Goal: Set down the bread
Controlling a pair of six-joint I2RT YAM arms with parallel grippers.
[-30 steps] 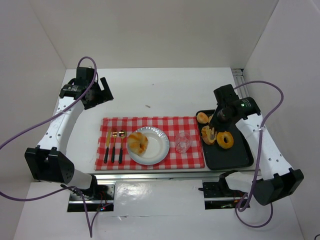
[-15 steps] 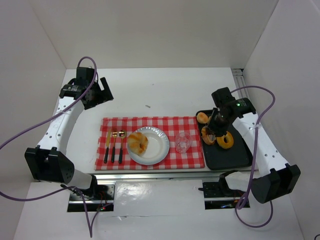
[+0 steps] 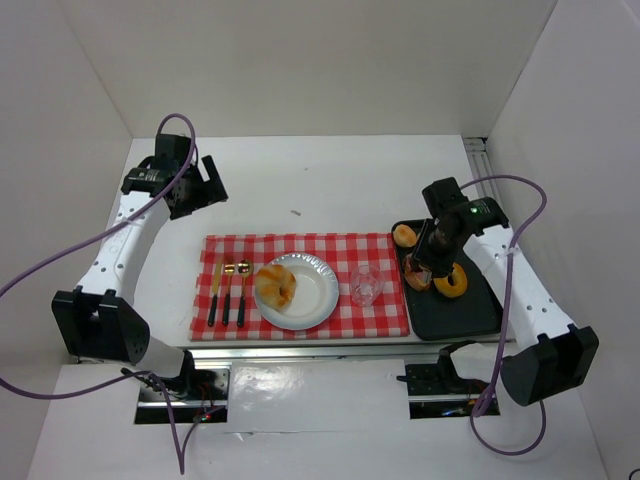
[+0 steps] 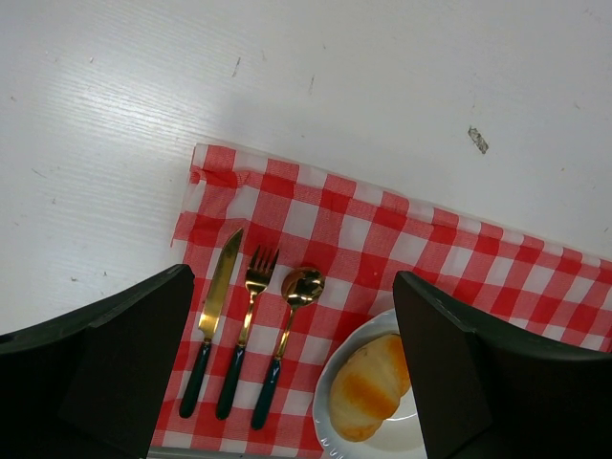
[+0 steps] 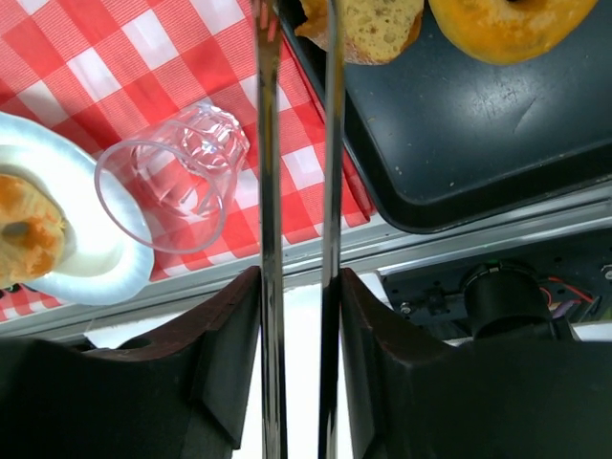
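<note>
Right tool (image 3: 424, 270) at toasted slice (image 5: 368, 29), grip unclear; black tray (image 5: 478, 143), white table (image 3: 340, 190), walls (image 3: 300, 60).

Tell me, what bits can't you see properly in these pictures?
Flat slice: in the top view the right gripper covers most of it; in the right wrist view the top edge cuts it off.
Whether the gripper pinches the slice: its fingertips reach that edge, so I cannot tell.
Doughnut: the same edge cuts it.
Roll: the left edge cuts it there.
</note>
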